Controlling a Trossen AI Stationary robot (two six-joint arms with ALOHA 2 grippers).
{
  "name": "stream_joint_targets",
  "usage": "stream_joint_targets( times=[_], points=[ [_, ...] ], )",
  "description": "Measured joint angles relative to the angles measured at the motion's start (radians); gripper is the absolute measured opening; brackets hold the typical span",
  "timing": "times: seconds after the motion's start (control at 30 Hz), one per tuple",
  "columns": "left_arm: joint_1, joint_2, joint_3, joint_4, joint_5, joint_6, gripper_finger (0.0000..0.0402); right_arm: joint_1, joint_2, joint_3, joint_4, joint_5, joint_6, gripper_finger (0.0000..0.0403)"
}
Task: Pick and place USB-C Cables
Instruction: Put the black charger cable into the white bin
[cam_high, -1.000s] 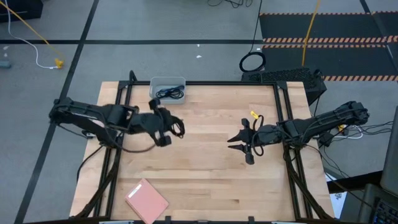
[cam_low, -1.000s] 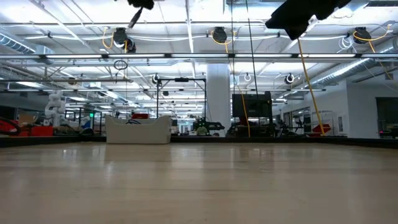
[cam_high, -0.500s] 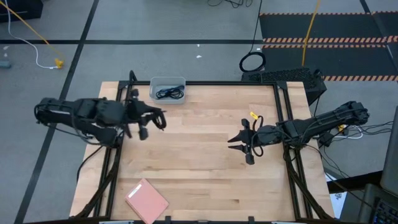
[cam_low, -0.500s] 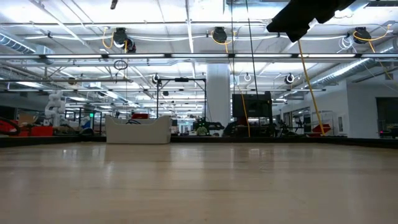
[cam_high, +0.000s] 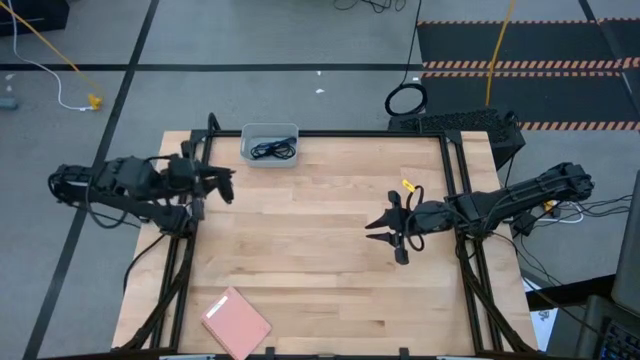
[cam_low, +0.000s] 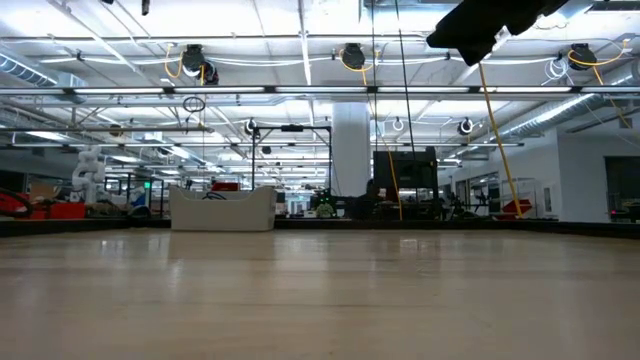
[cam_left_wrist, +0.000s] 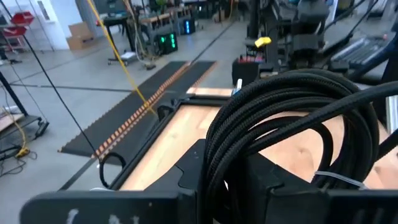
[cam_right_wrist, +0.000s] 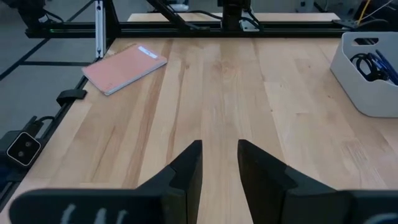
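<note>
My left gripper is above the table's left edge, shut on a coiled black braided USB-C cable that fills the left wrist view. Only a tip of it shows at the low view's top. Other cables, black and blue, lie in a grey bin at the far edge. My right gripper hovers right of the table's middle, open with a narrow gap, holding nothing. My left gripper holds the black cable's coil by a bundle of several loops, pinched between its two fingers. The fingers point roughly level toward the table's right. The coil is lifted clear of the table and stands up beyond the fingers; the loops hide the contact itself.
A pink rectangular pad lies at the near left corner. The grey bin stands at the far edge. A black hoop and a yellow cord lie on the floor beyond the table. Bare wood spans the middle.
My left arm has drawn back from near the bin toward the table's left edge, carrying the black cable with it, and has risen almost out of the low view's top.
</note>
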Motion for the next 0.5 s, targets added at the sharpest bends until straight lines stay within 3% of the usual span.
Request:
stream_joint_targets(
  times=[0.3,0.5],
  points=[
    [0.000,-0.042,-0.051,0.047,0.000,0.029,0.0064,0.000,0.000,0.000,0.029,0.000,-0.023,0.0093],
    [0.005,-0.015,-0.108,0.176,-0.007,0.062,0.0065,0.000,0.000,0.000,0.036,0.005,-0.030,0.0093]
  ],
)
